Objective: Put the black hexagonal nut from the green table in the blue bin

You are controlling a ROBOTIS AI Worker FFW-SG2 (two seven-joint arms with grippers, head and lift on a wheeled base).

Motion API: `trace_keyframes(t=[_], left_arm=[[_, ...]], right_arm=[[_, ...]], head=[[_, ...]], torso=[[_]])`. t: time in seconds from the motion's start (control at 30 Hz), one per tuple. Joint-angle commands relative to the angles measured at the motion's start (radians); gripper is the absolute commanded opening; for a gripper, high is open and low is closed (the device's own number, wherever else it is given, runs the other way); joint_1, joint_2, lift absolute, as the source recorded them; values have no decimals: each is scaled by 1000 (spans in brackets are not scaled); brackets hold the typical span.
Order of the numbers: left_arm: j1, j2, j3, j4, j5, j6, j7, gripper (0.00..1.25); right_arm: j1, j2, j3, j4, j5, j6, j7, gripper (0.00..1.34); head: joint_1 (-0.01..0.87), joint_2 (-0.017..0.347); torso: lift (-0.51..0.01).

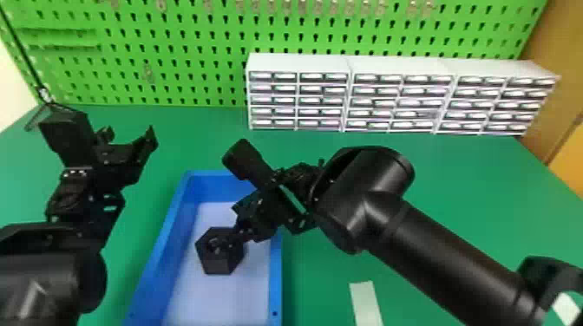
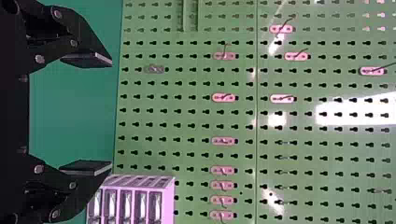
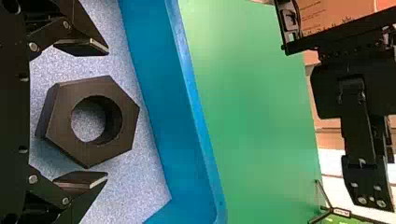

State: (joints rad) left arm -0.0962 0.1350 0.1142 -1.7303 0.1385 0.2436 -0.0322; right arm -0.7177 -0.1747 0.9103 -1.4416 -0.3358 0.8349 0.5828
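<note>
The nut point(image 1: 221, 260) is sitting inside the bin point(image 1: 172, 225), between its side walls, and it seems to be resting on the bin's floor, though the black parts overlapping it are making that hard to judge. The right gripper point(image 1: 257, 219) is hanging low over the bin, and in its wrist view its two fingers point(image 3: 81, 45) are standing wide apart with the nut lying between them, unclamped, its round hole showing. The left gripper point(image 1: 129, 133) is waiting over the worktop point(image 1: 438, 186), left of the bin, its fingers spread and holding nothing. Beyond the bin, drawers point(image 1: 299, 61) are standing along the back, the pegboard point(image 1: 173, 78) is rising behind them, and a pale strip point(image 1: 365, 301) is lying right of the bin.
</note>
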Motion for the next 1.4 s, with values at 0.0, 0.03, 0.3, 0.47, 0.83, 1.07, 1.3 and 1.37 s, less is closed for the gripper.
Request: trace_keyframes(t=[0.0, 0.03, 0.3, 0.47, 0.83, 1.07, 1.3, 1.37], left_arm=[[3, 0, 1, 0, 3, 0, 0, 776], [3, 0, 1, 0, 3, 0, 0, 776], [4, 0, -4, -2, 6, -1, 0, 776], [4, 0, -5, -2, 9, -1, 0, 776], [3, 0, -15, -8, 23, -6, 0, 776], [7, 0, -15, -9, 41, -10, 0, 776], [9, 0, -15, -17, 41, -10, 0, 778], [10, 0, -15, -18, 44, -10, 0, 778]], right_arm=[[7, -2, -36, 0, 1, -2, 2, 1003], [11, -3, -47, 0, 1, -3, 2, 1003], [47, 3, -202, 0, 57, -19, 38, 1003], [73, 9, -315, -13, 101, -23, 66, 1003], [135, 27, -530, -33, 227, -65, 81, 1003], [184, 54, -666, -33, 308, -122, 66, 1003], [241, 92, -781, -33, 320, -180, -18, 1003], [251, 101, -804, -33, 319, -198, -38, 1003]], head=[[686, 28], [686, 28], [686, 28], [686, 28], [686, 28], [686, 28], [686, 28], [686, 28]], torso=[[-96], [-96], [-96], [-96], [-96], [-96], [-96], [-96]])
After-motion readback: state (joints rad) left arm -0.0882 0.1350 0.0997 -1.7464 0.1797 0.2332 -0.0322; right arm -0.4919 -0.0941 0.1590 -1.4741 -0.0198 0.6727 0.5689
